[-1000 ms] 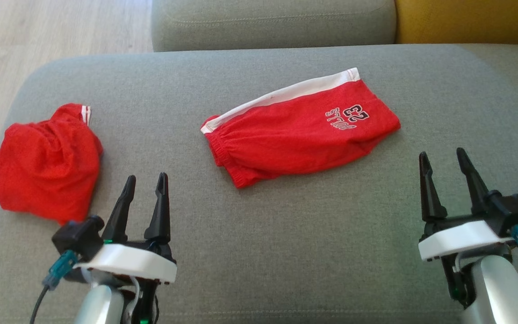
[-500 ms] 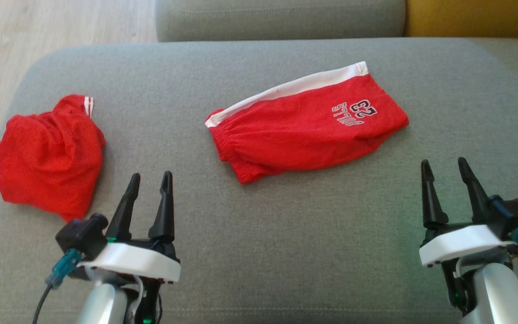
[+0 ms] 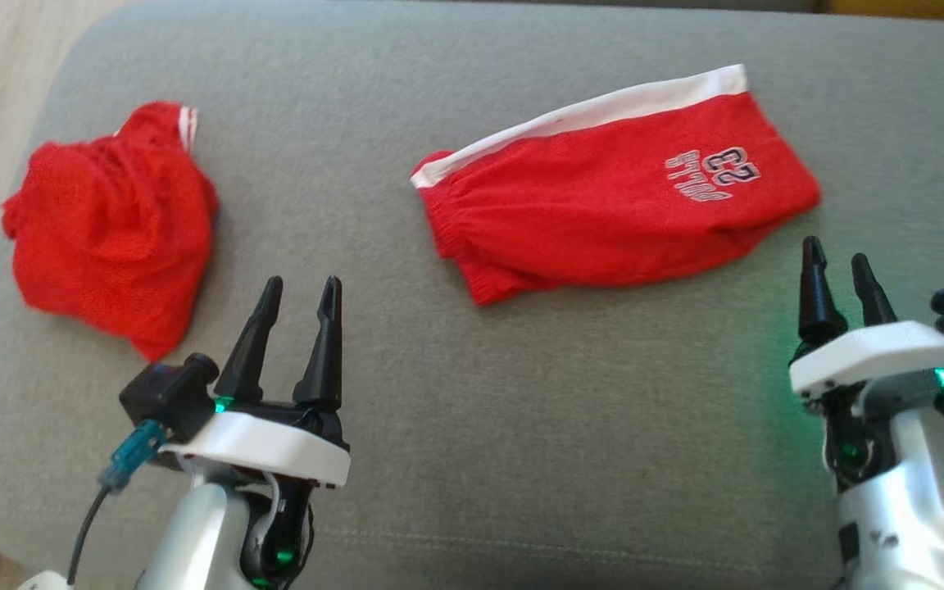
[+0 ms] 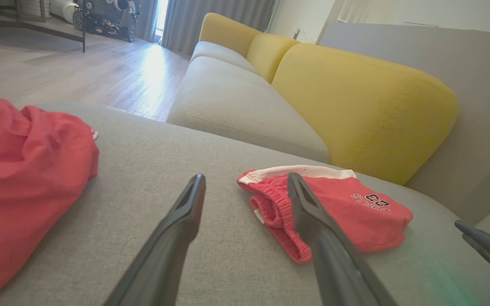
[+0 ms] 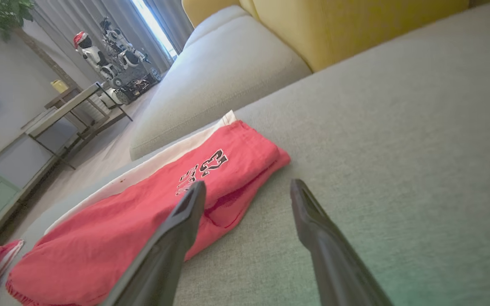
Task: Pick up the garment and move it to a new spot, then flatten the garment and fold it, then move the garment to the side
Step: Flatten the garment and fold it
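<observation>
Red shorts [image 3: 615, 192] lie at one o'clock on the cushion [image 3: 521, 410]. Left gripper [image 3: 301, 285] at seven, right gripper [image 3: 834, 250] at four, both jaws wide and empty.

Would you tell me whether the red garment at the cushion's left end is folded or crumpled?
Crumpled: the left garment lies bunched in a wrinkled heap, with no flat, squared edges.

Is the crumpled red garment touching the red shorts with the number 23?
Apart. The head view shows a wide strip of bare grey cushion between the crumpled garment and the shorts.
</observation>
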You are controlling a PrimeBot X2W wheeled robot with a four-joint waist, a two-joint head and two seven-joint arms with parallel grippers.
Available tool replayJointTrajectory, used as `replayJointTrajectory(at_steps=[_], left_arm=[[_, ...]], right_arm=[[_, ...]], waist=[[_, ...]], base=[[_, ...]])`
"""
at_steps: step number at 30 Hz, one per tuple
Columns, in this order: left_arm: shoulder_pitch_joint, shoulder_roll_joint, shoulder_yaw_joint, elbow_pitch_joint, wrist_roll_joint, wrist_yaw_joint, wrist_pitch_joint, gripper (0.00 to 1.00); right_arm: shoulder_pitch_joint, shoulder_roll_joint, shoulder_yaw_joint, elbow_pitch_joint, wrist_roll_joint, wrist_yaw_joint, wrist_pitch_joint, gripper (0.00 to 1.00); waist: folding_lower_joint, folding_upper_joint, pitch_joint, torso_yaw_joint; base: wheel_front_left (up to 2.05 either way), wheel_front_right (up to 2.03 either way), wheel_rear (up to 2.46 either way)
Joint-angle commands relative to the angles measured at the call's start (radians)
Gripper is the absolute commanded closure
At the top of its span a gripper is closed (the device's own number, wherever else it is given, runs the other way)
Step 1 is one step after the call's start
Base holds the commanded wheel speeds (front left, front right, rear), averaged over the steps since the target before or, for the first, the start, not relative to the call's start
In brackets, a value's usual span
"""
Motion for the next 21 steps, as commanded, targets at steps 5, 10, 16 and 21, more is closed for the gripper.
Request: replayJointTrajectory(at_steps=[5,10,16,21], left_arm=[[-0.055,0.002,0.006,-0.027,-0.014,-0.009,-0.012,0.00],[-0.065,0.002,-0.015,-0.027,-0.017,-0.008,-0.012,0.00],[-0.070,0.002,-0.031,-0.032,-0.020,-0.004,-0.012,0.00],[-0.072,0.002,-0.039,-0.032,-0.023,-0.004,-0.012,0.00]], right_arm=[[-0.121,0.000,-0.034,0.091,0.106,-0.001,0.032,0.00],[-0.208,0.000,-0.078,0.200,0.168,-0.001,0.041,0.00],[-0.287,0.000,-0.162,0.328,0.162,-0.001,0.047,0.00],[-0.348,-0.005,-0.226,0.423,0.112,-0.001,0.055,0.00]], waist=[[0.0000,0.0000,0.039,0.055],[0.0000,0.0000,0.056,0.088],[0.0000,0.0000,0.073,0.118],[0.0000,0.0000,0.081,0.135]], base=[[0.00,0.00,0.00],[0.00,0.00,0.00],[0.00,0.00,0.00],[0.00,0.00,0.00]])
